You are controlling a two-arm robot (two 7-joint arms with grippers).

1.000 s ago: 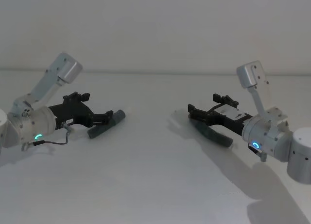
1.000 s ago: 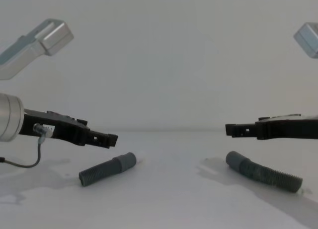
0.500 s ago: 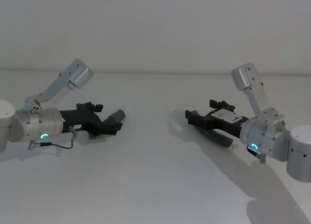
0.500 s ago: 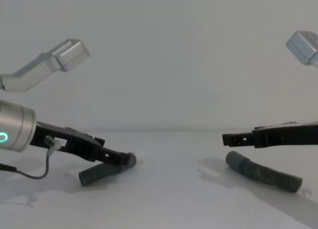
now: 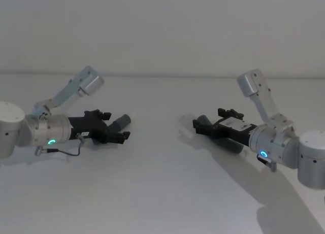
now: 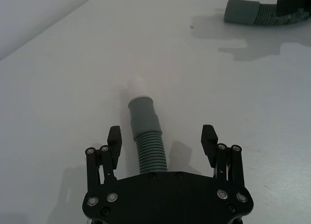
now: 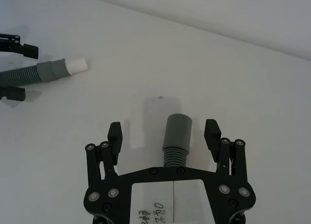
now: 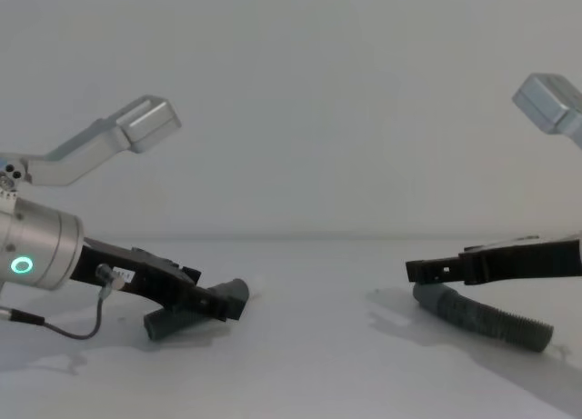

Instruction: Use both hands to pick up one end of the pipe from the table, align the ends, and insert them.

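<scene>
The released left pincer (image 6: 161, 134) straddles the shorter hose piece (image 6: 143, 114) lying on the desk (image 5: 162, 183) at left, and the released right pincer (image 7: 164, 128) straddles the longer hose piece (image 7: 177, 131) at right

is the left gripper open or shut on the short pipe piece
Open. The left gripper straddles the short pipe piece, with a gap showing on either side of it.

We see our left gripper (image 5: 116, 126) low on the white table (image 5: 162, 188), its fingers straddling the shorter pipe piece (image 5: 123, 120), our right gripper (image 5: 207, 120) well apart on the right, set over the longer pipe piece (image 5: 233, 146), both pieces lying on the table
</scene>
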